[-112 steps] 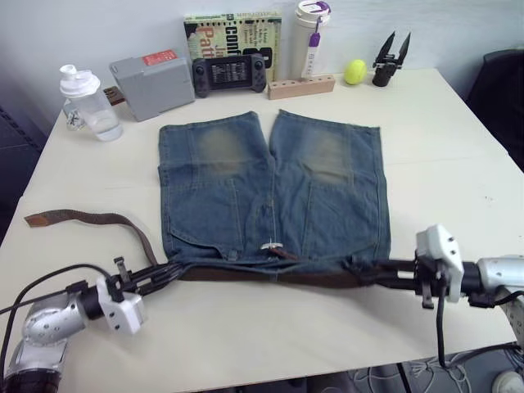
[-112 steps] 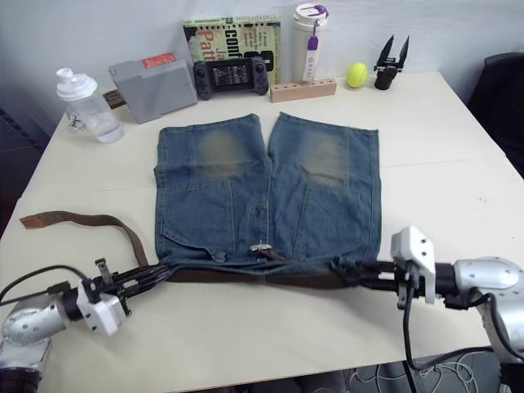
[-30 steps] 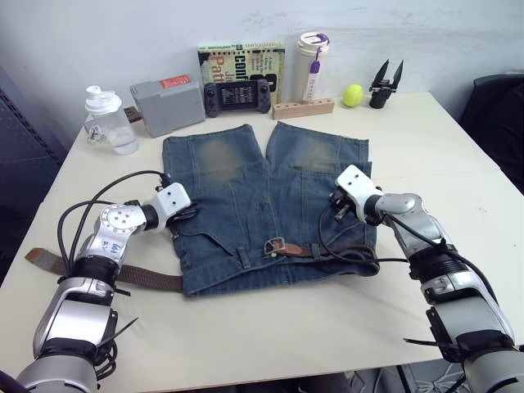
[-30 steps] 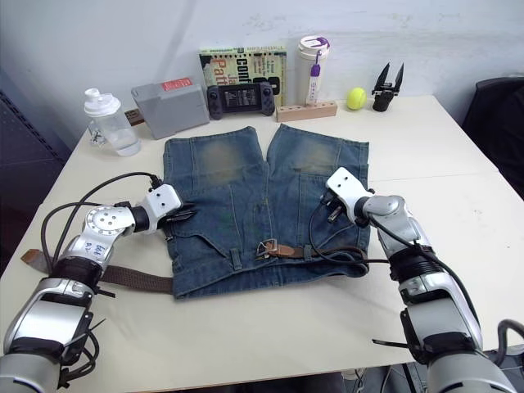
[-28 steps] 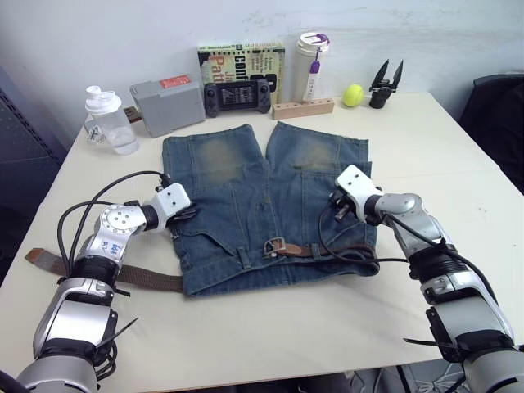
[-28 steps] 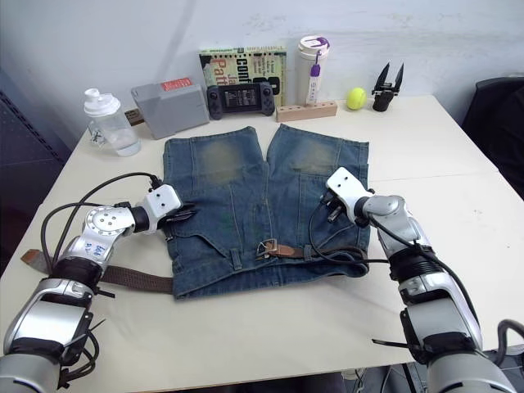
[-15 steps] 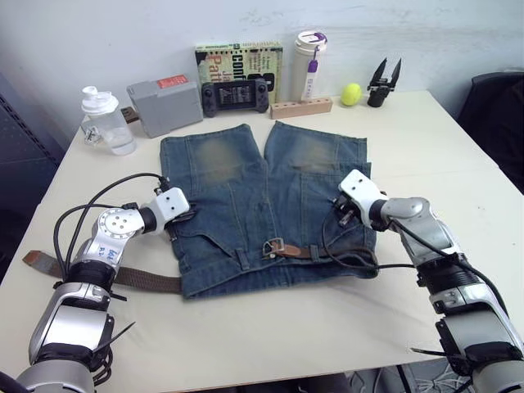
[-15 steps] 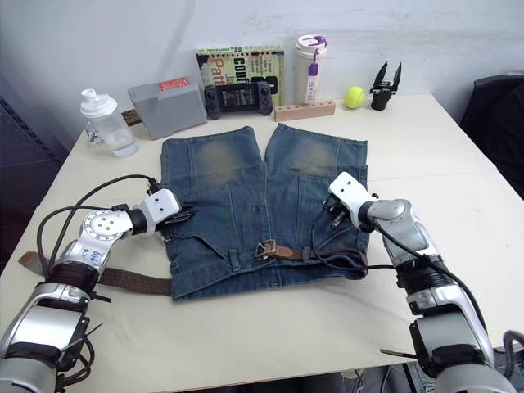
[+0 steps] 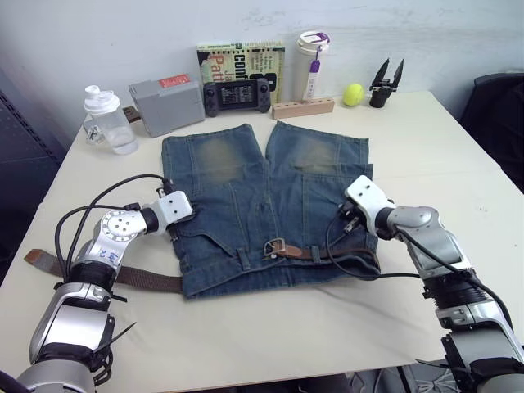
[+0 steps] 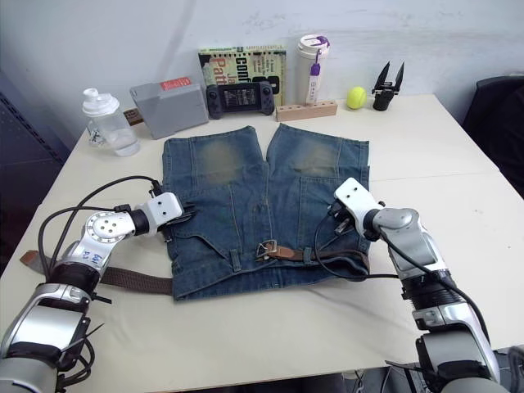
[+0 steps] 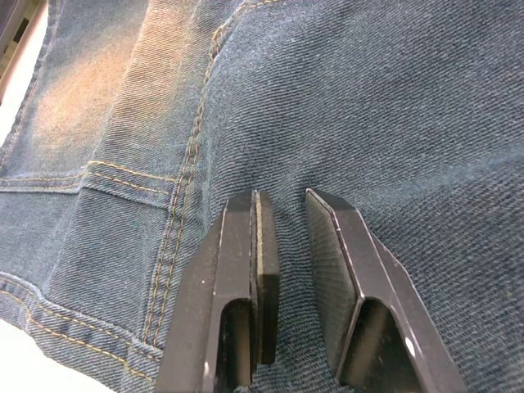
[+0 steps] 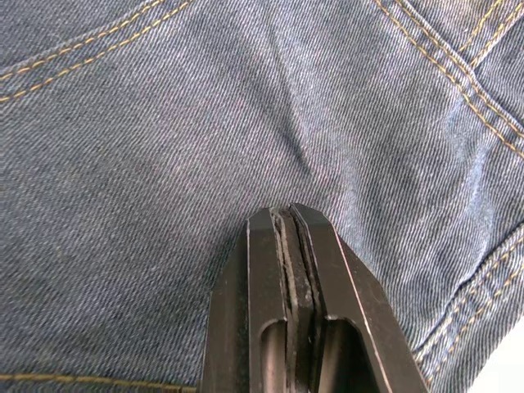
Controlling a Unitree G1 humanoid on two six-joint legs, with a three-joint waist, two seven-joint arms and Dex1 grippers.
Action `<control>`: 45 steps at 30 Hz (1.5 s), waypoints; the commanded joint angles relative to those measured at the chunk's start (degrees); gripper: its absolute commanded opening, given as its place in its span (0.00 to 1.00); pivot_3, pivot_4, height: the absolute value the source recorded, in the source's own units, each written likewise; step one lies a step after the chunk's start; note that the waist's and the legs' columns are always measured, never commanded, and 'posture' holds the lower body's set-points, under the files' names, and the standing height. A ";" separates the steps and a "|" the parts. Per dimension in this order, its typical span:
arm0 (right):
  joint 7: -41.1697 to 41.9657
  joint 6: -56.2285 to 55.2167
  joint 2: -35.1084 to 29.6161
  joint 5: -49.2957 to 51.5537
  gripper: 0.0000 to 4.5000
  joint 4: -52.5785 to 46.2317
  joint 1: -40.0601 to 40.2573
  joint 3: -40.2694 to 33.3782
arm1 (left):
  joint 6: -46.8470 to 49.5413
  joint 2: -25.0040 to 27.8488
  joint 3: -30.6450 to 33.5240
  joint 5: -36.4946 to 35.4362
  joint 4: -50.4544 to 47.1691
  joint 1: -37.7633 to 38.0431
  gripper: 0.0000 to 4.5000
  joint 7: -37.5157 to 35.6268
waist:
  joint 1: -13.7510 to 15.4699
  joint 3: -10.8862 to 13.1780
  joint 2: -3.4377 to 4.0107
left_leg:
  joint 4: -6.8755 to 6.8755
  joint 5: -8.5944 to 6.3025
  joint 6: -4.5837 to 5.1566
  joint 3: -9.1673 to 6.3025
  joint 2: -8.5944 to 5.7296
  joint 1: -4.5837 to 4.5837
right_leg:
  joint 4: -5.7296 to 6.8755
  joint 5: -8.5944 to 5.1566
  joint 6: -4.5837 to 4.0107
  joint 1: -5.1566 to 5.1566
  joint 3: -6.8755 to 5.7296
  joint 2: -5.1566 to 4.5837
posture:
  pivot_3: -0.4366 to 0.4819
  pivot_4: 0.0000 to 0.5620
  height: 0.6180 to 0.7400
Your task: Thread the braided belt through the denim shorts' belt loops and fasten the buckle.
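Pincer (image 12: 286,214) closed, arm bent over denim shorts (image 9: 246,196).

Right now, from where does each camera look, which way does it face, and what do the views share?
Left eye view: head, forward and down over faded blue denim shorts and dark-brown braided belt; both arms.
Right eye view: beside it, same scene.
Left wrist view: left wrist, onto denim; left gripper nearly shut.
Right wrist view: right wrist, onto denim; right gripper shut.
All share the shorts.

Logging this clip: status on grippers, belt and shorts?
Left gripper slightly open, right gripper shut, both tips on denim shorts. Braided belt along waistband, buckle unfastened. Nothing in the way.
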 commanded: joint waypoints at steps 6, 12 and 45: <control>2.36 3.27 1.32 10.30 0.27 -8.59 2.04 -9.59 | 11.83 1.41 12.11 -15.70 -21.10 13.03 0.44 -5.36 | -1.10 0.37 0.17 | -0.02 0.00 -0.01 -0.02 0.04 -0.59 | 0.03 0.00 0.00 -0.64 0.32 -0.05 | 0.48 0.27 0.85; 9.11 9.90 -0.71 23.98 0.90 -20.96 3.77 -16.98 | 35.81 2.57 25.25 -32.21 -54.10 26.26 1.00 -0.76 | -1.19 1.80 -0.10 | 0.25 0.02 -0.01 0.04 -0.18 -2.10 | 0.10 0.03 0.04 -1.93 -0.15 0.14 | 0.48 0.27 0.85; 15.09 4.68 -2.62 38.48 0.99 -35.87 11.51 -8.70 | 57.12 -24.45 56.82 -105.24 -83.54 78.87 1.00 31.57 | 0.44 2.42 -0.83 | 0.37 -0.07 -0.05 0.11 -0.12 -2.03 | -0.19 0.06 0.03 -1.80 0.35 0.51 | 0.48 0.27 0.85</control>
